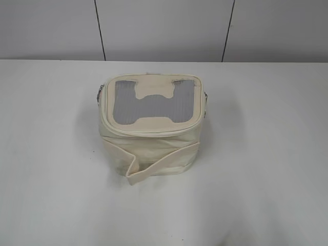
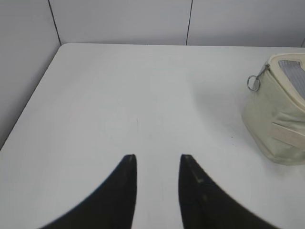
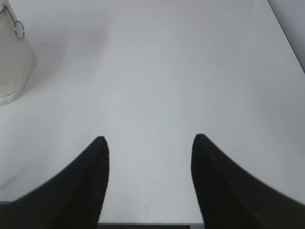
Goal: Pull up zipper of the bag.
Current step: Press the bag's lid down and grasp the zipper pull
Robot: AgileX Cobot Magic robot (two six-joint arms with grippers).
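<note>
I see the small boxy cream fabric bag (image 1: 151,125) mid-frame, soft and light; I'd pinch its silver ring pull (image 2: 253,83). Left gripper (image 2: 157,164) and right gripper (image 3: 148,145) both spread, empty

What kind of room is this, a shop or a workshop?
Probably a robot test bench, not a shop: a bare white table, plain panelled walls, and one cream bag set out alone, with the left hand and right hand waiting nearby.
</note>
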